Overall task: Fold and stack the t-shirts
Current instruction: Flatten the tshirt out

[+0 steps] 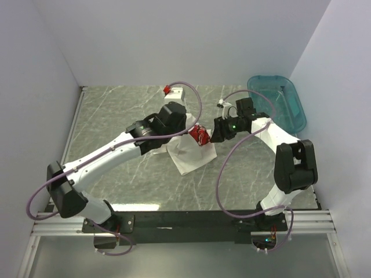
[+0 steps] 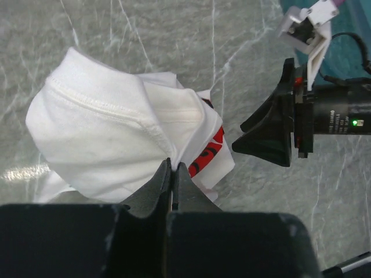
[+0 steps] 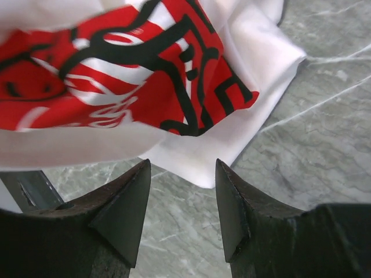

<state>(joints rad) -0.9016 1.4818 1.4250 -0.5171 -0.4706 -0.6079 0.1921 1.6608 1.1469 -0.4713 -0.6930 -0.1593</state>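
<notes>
Left gripper [image 2: 172, 168]: jaws pinched together on a white fold of the t-shirt [image 2: 110, 133], which sits bunched and partly lifted on the marbled table [image 1: 116, 116], to the left of the teal basin [image 1: 278, 101] and well apart from it. Right gripper [image 3: 182, 165]: jaws standing apart with nothing between them, just short of the hem below the red print, on the shirt's basin side. Handling, by judgement: light, limp cotton that slumps and slides on itself, best taken at a hem or shoulder seam; basin shows no contents.
</notes>
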